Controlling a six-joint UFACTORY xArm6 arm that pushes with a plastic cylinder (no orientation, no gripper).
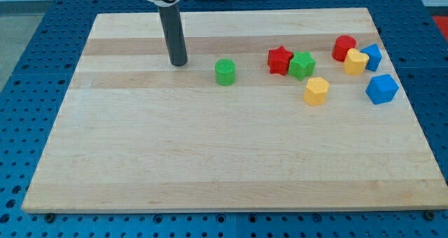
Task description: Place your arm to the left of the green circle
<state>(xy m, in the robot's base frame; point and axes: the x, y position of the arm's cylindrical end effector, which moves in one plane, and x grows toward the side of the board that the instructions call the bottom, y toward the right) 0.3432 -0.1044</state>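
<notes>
The green circle (225, 72), a short green cylinder, stands on the wooden board (210, 154) a little above the middle. My tip (178, 62) rests on the board to the view's left of the green circle and slightly above it, with a clear gap between them. The dark rod rises from the tip to the view's top edge.
To the right of the green circle a red star (279, 60) touches a green star (302, 65). A yellow block (316, 91) lies below them. Further right stand a red cylinder (343, 47), a yellow block (355, 61), and two blue blocks (372, 57) (381, 89).
</notes>
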